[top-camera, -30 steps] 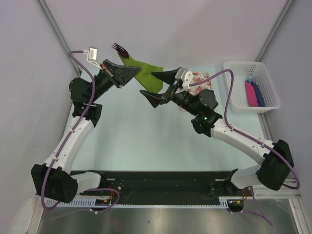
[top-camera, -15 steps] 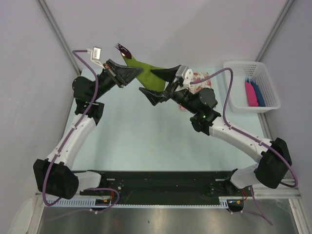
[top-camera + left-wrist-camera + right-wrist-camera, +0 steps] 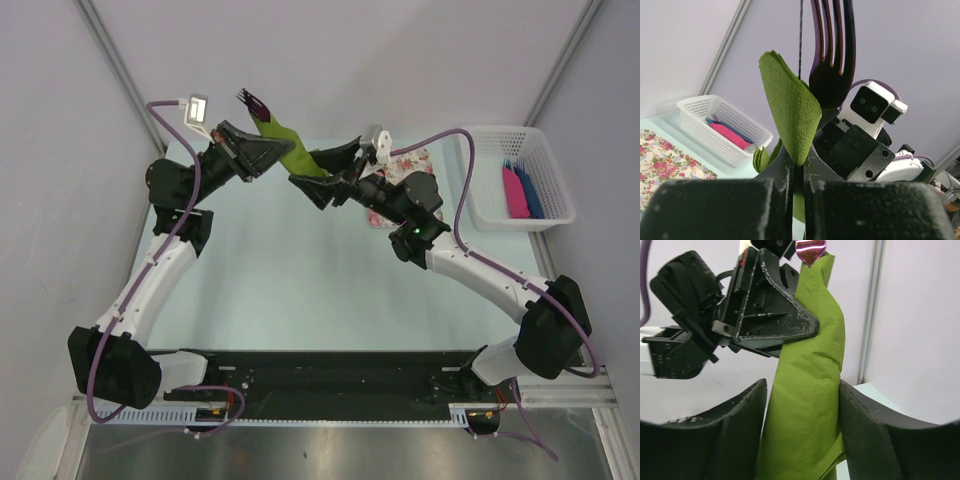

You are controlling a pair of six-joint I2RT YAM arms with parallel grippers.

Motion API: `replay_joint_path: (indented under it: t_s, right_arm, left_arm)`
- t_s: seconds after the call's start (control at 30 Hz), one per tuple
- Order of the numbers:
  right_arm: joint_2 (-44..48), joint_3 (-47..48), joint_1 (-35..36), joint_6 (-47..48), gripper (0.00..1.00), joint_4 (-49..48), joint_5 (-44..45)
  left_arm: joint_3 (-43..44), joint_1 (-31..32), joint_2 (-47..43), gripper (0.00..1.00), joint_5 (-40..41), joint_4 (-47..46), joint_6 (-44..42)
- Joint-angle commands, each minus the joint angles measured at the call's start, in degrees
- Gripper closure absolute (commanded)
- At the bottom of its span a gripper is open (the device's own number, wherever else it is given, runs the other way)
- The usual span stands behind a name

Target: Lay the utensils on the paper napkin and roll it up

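The left gripper [image 3: 278, 150] has its jaws pressed together on the napkin [image 3: 810, 370], which is wound into a loose green roll and held up in the air, off the counter [image 3: 300, 270], over its far side. In the left wrist view a strip of green paper is pinched between the two jaws. The utensils [image 3: 810, 250] sit inside the roll. A dark purple fork [image 3: 832, 65] sticks out of its upper end, tines outward, and in the right wrist view a glossy maroon tip shows at the top of the paper. From above, the roll slants from the fork at the upper left down towards the right.

The right gripper [image 3: 305, 166] meets the roll from the other side, lower down than the left one. Its jaws stand on either side of the paper, which fills the gap between them. Whether they squeeze it I cannot tell.

A flowered mat [image 3: 665, 160] lies flat on the counter under the right arm. Well to the right stands a white basket [image 3: 515, 130] with a pink piece [image 3: 515, 192] and a blue piece [image 3: 531, 190] inside.
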State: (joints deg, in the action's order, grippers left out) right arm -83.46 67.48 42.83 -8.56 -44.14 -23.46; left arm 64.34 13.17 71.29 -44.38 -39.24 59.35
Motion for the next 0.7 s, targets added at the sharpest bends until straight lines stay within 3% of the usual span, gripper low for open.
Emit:
replay_joint_path:
  t_s: [0.0, 0.37, 0.67]
  right_arm:
    - [0.14, 3.44, -0.46, -5.23, 0.43, -1.3, -5.18]
    - [-1.7, 5.99, -1.52, -11.13, 0.56, 2.04, -10.72]
    - [-2.58, 8.54, -1.61, -13.24, 0.55, 7.13, -11.69]
  left_arm:
    - [3.52, 0.37, -0.62, 1.0, -0.09, -4.7, 1.12]
    - [4.04, 1.24, -0.1, 1.0, -1.67, -7.16, 1.38]
    - [3.87, 2.12, 0.17, 1.0, -3.87, -10.41, 1.91]
